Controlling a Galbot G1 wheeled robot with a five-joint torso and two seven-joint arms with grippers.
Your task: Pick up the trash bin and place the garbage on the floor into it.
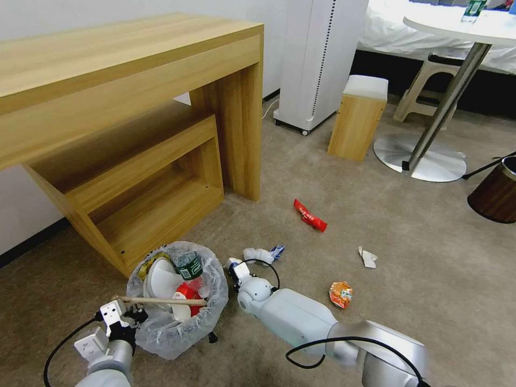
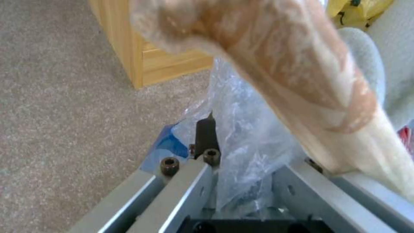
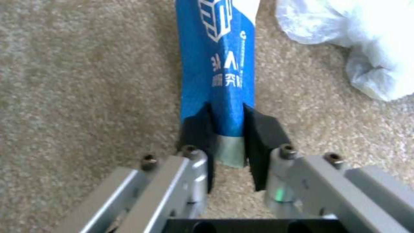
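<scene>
trash bin (image 1: 177, 301) rim (bag) pinched: left hand (image 2: 241, 155) | right hand (image 3: 226, 136) clamps blue wrapper (image 3: 218, 64)

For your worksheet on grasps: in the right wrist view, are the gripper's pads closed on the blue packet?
Yes, both black pads press against the flattened blue packet.

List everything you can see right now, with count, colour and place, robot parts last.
trash bin: 1, clear bag liner, on carpet by the desk, holding a bottle, cup, wrappers and wooden stick
blue wrapper: 1, blue-white, on carpet, pinched by right tool
tissue: 1, white, beside it
red wrapper: 1, mid carpet
orange wrapper: 1, near right arm
paper scrap: 1, white, farther right
wooden desk: 1, light wood, left
brown bin: 1, right edge
stool: 1, wood, white top
left tool: on bin rim, shut on bag
right tool: low on carpet, shut on wrapper
</scene>
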